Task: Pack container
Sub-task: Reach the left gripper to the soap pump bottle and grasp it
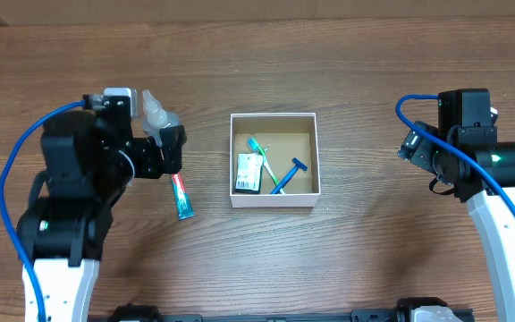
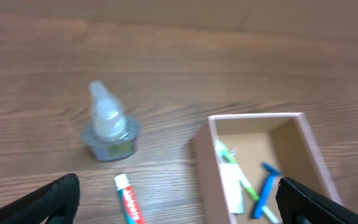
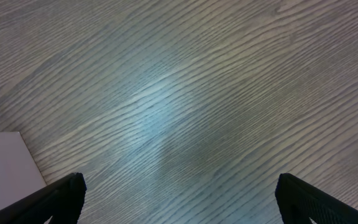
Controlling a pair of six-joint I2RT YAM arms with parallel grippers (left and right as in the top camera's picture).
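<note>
- The box (image 1: 275, 201) sits at the centre of the overhead view on the wooden table (image 1: 374, 268), well apart from both arms. It is a shallow cardboard square, white outside and brown inside.
- With such thin walls it is probably light and fairly stiff. A hard pinch could crease it, and it may slide on the smooth wood. The safest hold looks like one wall, nipped over the rim, clear of what lies inside.
- Inside lie a green toothbrush (image 1: 259, 150), a blue razor (image 1: 291, 174) and a flat white packet (image 1: 249, 172). Bare floor shows along the top edge.
- Left of the box lies a toothpaste tube (image 1: 181, 199), flat, red and green, and likely soft.
- Above the tube stands a clear bottle (image 1: 157, 114), rounded with a tapered cap, likely slippery.
- The left gripper (image 1: 173, 150), at the left of the overhead frame near the tube and bottle, has its jaws spread wide and holds nothing.
- The right gripper (image 3: 179, 183), at the right, also has its jaws wide apart and empty, over bare grained wood.
</note>
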